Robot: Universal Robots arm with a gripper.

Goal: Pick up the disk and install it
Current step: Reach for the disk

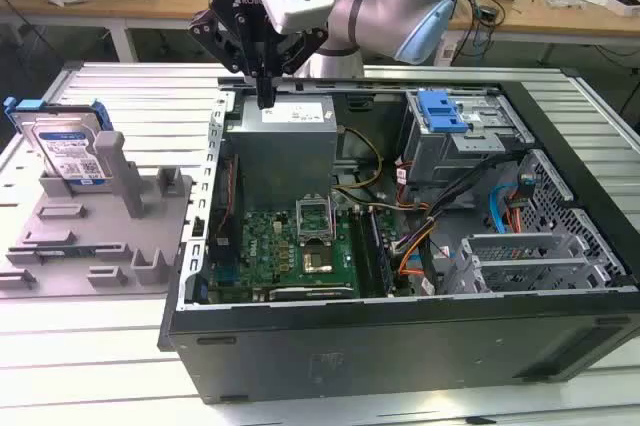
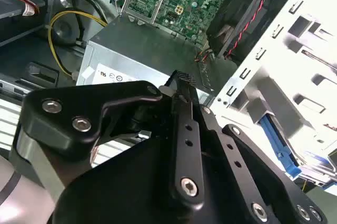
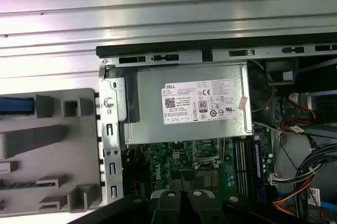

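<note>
Pickup seems not yet begun: the gripper (image 1: 266, 98), closed on nothing, hangs above the computer case (image 1: 400, 331), while the disk (image 1: 70, 151) stands upright in a rack (image 1: 110, 236) beside that case, so grasping needs opened fingers.

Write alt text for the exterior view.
The shut pincer hangs empty over the grey power supply inside an open computer case. The disk stands on edge in a grey holder outside the case, at the exterior view's left.
</note>
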